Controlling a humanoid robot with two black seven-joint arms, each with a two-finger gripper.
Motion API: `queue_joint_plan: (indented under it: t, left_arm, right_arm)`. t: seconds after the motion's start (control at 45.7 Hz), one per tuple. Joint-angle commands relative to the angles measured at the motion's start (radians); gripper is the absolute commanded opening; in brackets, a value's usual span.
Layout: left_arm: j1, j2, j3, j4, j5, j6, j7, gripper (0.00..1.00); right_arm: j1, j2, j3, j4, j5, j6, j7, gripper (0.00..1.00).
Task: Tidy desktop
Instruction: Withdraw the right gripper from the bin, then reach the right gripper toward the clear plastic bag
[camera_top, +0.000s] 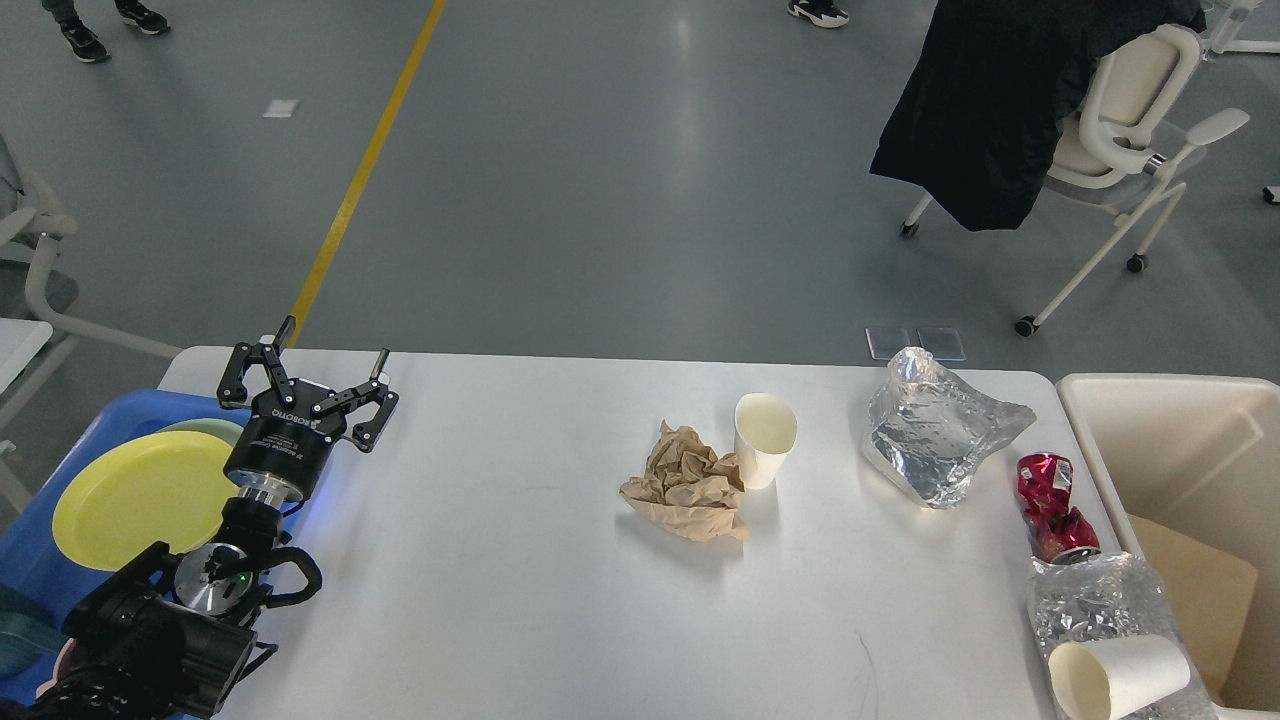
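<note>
The desktop (500, 600) fills the lower half of the head view, its far edge running left to right across the middle. The left gripper (305, 375) sits above the desktop's far-left corner, fingers spread wide and holding nothing. The right gripper is out of the view.

On the desktop, near its centre, a crumpled brown paper (688, 485) lies touching the base of an upright white cup (765, 438) on its right. Further right, near the far edge, rests a crumpled foil bag (935, 425). Just beside it, at the right edge, stands a crushed red can (1055, 505). Nearer the front-right corner lies a clear plastic wrapper (1095, 605), with a second cup (1115, 675) on its side resting on it, mouth facing left.

A blue tray (40, 560) stands off the left edge, holding a yellow plate (140, 495). The left arm's wrist overlaps the tray's right rim. A cream bin (1170, 440) stands against the right edge; brown cardboard (1195, 590) is visible inside it.

The open stretch of desktop between the left gripper and the brown paper carries no items.
</note>
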Motion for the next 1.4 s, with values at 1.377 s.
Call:
queue_joint_plan:
  t: [1.377]
  left_arm:
    - [-0.001,0.0,0.0,0.0,0.0,0.0,0.0,1.0]
  right_arm:
    - [0.847,-0.048,0.062,1.03,-0.247,0.089,0.005,1.0]
